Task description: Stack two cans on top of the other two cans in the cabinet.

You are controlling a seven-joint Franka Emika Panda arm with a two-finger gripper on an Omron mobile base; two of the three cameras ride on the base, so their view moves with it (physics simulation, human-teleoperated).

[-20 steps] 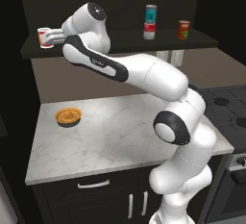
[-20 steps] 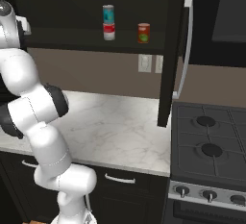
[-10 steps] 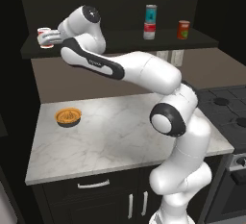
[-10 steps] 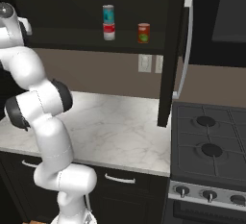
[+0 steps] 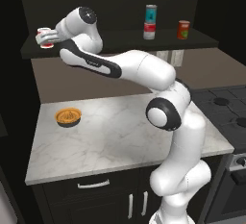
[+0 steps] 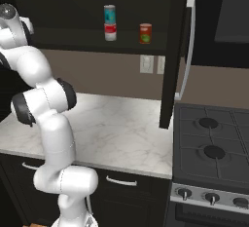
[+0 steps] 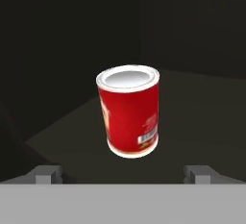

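Note:
The bright red can (image 7: 129, 112) stands upright on the cabinet's dark shelf (image 5: 120, 41), at its left end (image 5: 44, 38). My gripper (image 5: 50, 38) is open beside it. In the hand view the can sits ahead of the two fingertips (image 7: 48, 174), centred between them and apart from both. Further right on the shelf, the teal-blue can (image 5: 151, 12) stands on top of the red-and-white can (image 5: 150, 30). The darker red-orange can (image 5: 183, 30) stands alone to their right. The same stack (image 6: 110, 22) and the lone orange can (image 6: 145, 33) appear in the right base view.
A small orange bowl (image 5: 68, 117) sits on the marble counter (image 5: 120, 136) at the left. A stove (image 6: 214, 148) adjoins the counter on the right. A tall black door with a silver handle (image 6: 187, 50) stands open beside the shelf.
The arm has stretched further left and its lower links have straightened, bringing the hand slightly closer to the red can. The gripper stays open. The cans have not moved.

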